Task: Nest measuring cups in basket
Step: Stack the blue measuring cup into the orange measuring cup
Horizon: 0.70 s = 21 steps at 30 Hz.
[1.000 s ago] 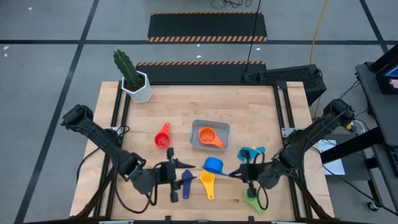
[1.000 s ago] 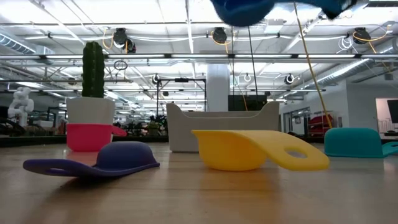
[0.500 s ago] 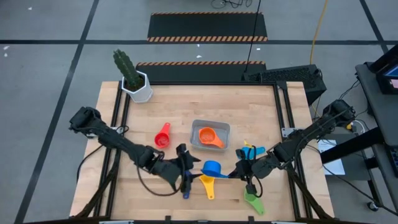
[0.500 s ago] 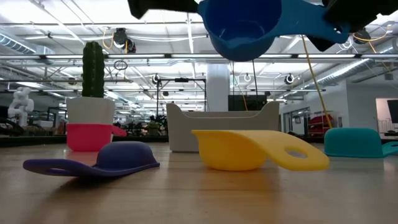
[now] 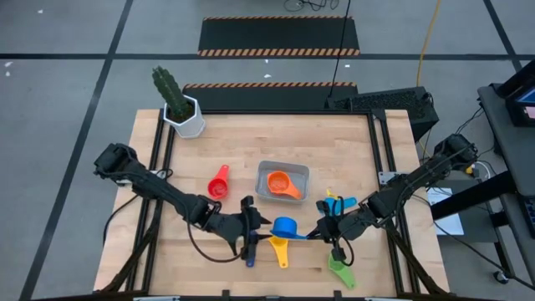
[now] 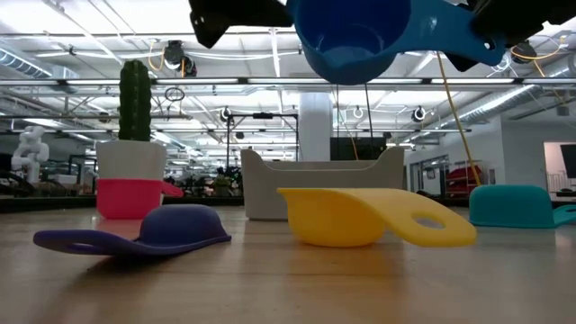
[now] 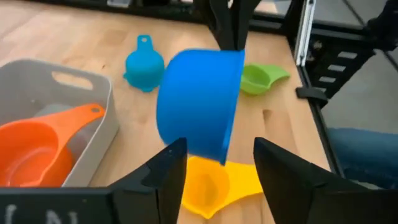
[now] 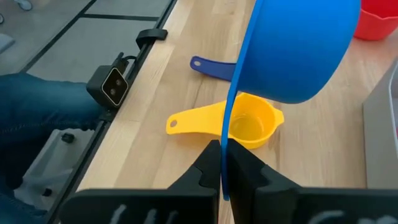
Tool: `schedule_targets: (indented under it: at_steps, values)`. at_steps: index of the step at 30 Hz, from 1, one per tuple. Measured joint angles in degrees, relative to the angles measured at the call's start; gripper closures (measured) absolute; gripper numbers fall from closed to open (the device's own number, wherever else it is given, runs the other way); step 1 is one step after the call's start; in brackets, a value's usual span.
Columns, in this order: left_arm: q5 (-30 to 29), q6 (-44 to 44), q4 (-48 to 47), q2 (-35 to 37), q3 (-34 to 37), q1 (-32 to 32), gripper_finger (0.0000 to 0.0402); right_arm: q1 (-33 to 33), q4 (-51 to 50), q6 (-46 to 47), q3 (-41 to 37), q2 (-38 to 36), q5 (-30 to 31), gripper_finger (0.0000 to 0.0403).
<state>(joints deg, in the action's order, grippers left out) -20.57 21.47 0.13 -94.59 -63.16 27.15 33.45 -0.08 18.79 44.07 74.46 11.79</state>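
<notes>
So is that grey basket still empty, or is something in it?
Not empty. The basket holds one thing, the orange cup, lying open side up; the left wrist view shows it inside too.

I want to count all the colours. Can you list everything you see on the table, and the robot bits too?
blue cup: one, blue, held up above the table near the front
orange cup: one, orange, inside the basket
basket: one, pale grey, middle of the table
red cup: one, red, left of the basket
yellow cup: one, yellow, on the table under the blue cup
navy cup: one, dark blue, left of the yellow cup
light blue cup: one, light blue, right of the basket
green cup: one, green, front right
cactus pot: one, white, back left corner
right pincer: shut on the blue cup's handle
left pincer: open, at the blue cup
</notes>
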Motion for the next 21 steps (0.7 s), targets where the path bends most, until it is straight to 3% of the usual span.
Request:
schedule_targets:
  at_steps: [7, 16, 21]
  values:
    - [4.5, -0.3, 1.3, 0.0, 0.8, -1.7, 0.0245, 0.0, 1.4, -1.6, 0.0, 0.0, -0.1, 0.0403]
    - [4.7, -1.3, 1.6, 0.0, 0.8, -1.7, 0.0275, 0.0, 1.8, -1.9, 0.0, -0.2, -0.1, 0.0403]
    - [5.1, -1.3, 1.7, 0.0, 0.8, -1.6, 0.0272, 0.0, 1.4, -1.4, 0.0, -1.5, 0.0, 0.0403]
